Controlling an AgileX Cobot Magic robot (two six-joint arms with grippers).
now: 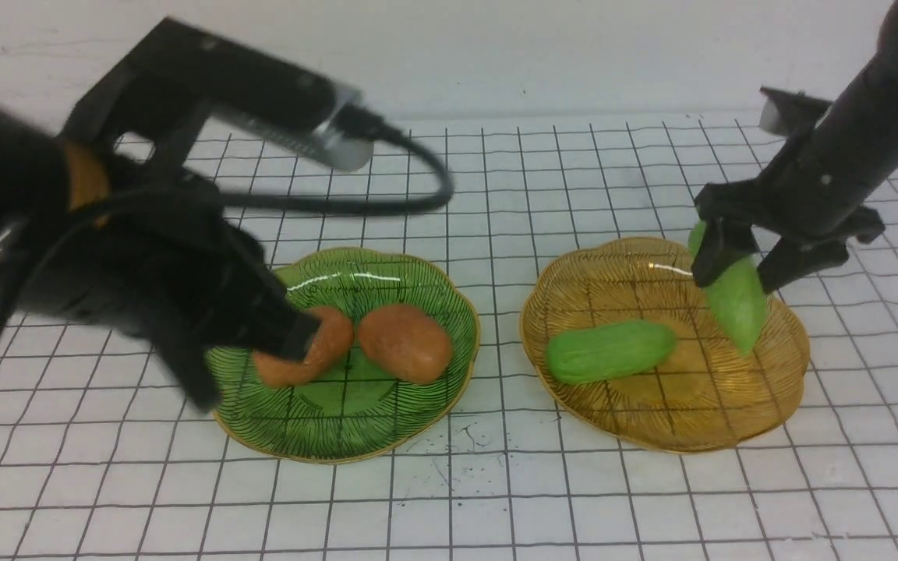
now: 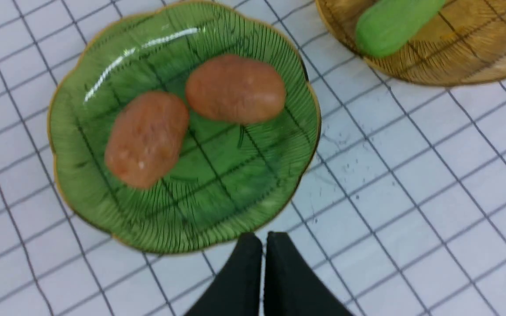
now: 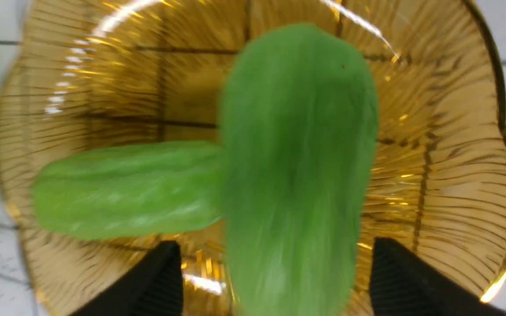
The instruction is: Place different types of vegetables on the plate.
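Two orange-brown potatoes (image 1: 406, 343) (image 1: 316, 347) lie on the green plate (image 1: 340, 436). They also show in the left wrist view (image 2: 235, 87) (image 2: 145, 138). My left gripper (image 1: 301, 335) (image 2: 262, 239) is shut and empty, blurred, over that plate's near-left rim, beside the left potato. One light-green cucumber (image 1: 611, 352) (image 3: 125, 188) lies on the amber plate (image 1: 691, 413). The second cucumber (image 1: 737, 304) (image 3: 297, 153) hangs tilted and blurred between my right gripper's (image 1: 739, 276) (image 3: 275, 245) spread fingers, over the amber plate (image 3: 455, 175), with gaps at both sides.
The two plates stand side by side on a white gridded table top (image 1: 496, 499), green on the left, amber on the right. A white wall (image 1: 496, 54) closes the back. The amber plate's edge (image 2: 477, 57) shows in the left wrist view.
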